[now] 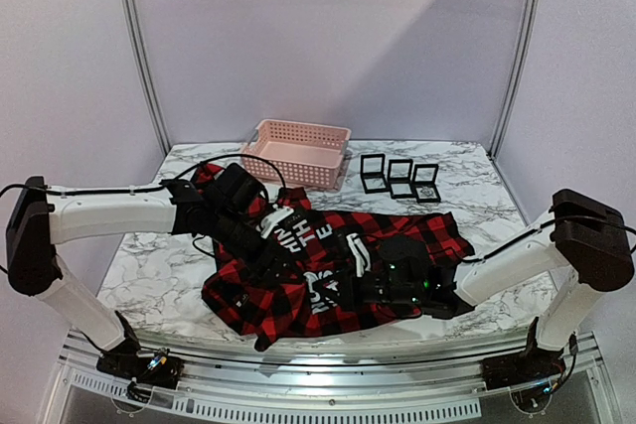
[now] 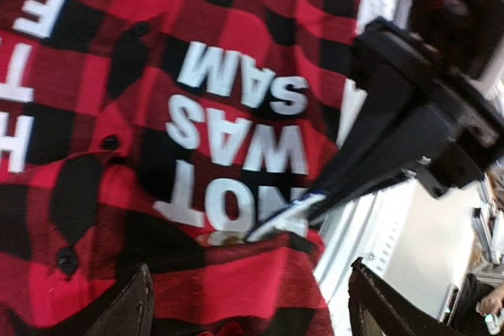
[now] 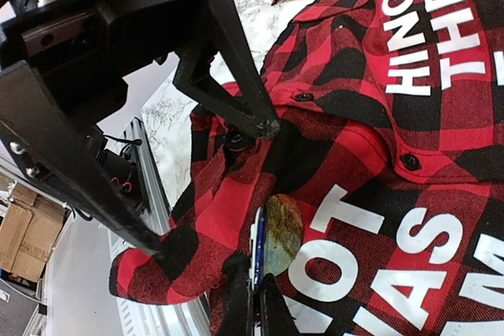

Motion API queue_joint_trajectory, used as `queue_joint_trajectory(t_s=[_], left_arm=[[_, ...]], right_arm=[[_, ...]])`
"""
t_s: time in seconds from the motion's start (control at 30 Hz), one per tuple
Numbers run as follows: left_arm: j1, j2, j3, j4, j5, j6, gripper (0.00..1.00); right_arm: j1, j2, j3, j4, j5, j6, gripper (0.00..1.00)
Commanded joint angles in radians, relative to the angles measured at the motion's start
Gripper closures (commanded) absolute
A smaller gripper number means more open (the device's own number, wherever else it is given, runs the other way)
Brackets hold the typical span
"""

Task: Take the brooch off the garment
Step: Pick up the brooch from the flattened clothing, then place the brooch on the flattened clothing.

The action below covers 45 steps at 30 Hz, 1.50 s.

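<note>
Risks first. The brooch (image 3: 282,234) looks pinned through the garment (image 1: 268,295), so if I pull with the right gripper (image 3: 257,273) the cloth probably lifts with it, because nothing holds the shirt down. The left gripper (image 2: 250,269) hangs wide open over the plaid with nothing in its grasp. A hard tug could tear the flannel or drag the shirt toward the near edge of the table (image 1: 169,255).

The right jaws are fully closed. The oval, greenish-gold brooch lies against the side of their tips, beside the white "NOT" lettering (image 3: 331,234). I cannot tell whether they pinch its rim or merely touch it. If they only touch, I expect the tips to skid off its smooth face. The left jaws stand near, with the brooch outside them.
</note>
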State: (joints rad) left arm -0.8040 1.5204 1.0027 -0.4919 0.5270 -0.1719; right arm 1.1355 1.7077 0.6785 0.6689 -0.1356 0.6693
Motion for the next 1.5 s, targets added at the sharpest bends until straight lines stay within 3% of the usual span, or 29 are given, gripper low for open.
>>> queue_joint_trajectory(t_s=[0.0,0.17,0.3,0.53,0.97,1.03,1.2,1.27,1.47], left_arm=[[0.012,-0.069,-0.035,0.041,-0.104,-0.046,0.14],[0.011,-0.174,-0.102,0.140,-0.117,-0.152,0.12],[0.012,-0.235,-0.116,0.094,-0.168,-0.154,0.11],[0.009,-0.264,-0.098,-0.005,-0.243,-0.096,0.12],[0.007,-0.241,-0.055,0.008,-0.226,-0.073,0.13],[0.005,-0.239,-0.054,0.012,-0.224,-0.073,0.13],[-0.006,-0.258,-0.060,0.011,-0.229,-0.042,0.13],[-0.023,-0.271,-0.059,0.006,-0.253,-0.008,0.13],[-0.160,-0.227,0.006,-0.036,-0.407,0.166,0.15]], right_arm=[[0.003,-0.025,0.056,-0.081,0.044,-0.037,1.00],[0.034,-0.007,0.189,-0.311,0.129,-0.161,1.00],[0.035,0.012,0.281,-0.488,0.181,-0.220,1.00],[0.038,0.032,0.375,-0.678,0.218,-0.280,1.00],[0.075,0.056,0.465,-0.978,0.244,-0.419,1.00],[0.076,0.051,0.466,-0.988,0.229,-0.427,0.93],[0.071,-0.031,0.406,-0.928,0.262,-0.389,0.59],[0.049,-0.094,0.355,-0.875,0.250,-0.365,0.50],[-0.050,-0.278,0.157,-0.692,0.237,-0.216,0.41]])
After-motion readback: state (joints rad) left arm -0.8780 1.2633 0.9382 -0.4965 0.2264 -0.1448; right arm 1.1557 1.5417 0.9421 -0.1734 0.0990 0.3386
